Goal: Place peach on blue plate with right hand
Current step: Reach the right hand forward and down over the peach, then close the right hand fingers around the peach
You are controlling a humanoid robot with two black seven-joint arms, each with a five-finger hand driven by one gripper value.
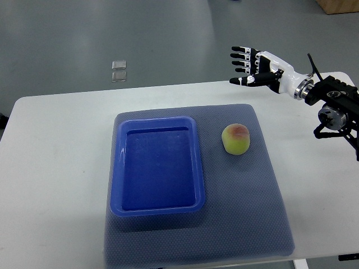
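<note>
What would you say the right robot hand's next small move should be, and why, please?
Probably lowering the right robot hand toward the peach to grasp it. Its fingers are spread and hold nothing, and it hovers past the table's far edge. The peach sits untouched on the mat, just right of the blue plate, which has nothing in it.

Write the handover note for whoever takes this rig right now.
Right hand: open, empty, hovering over the table's far edge, beyond the peach.
Left hand: not in view.
Peach: on the grey mat, just right of the blue plate, not touching it.
Blue plate: empty.
Done: nothing yet.
Left: grasp the peach, move it left, set it in the plate.
</note>
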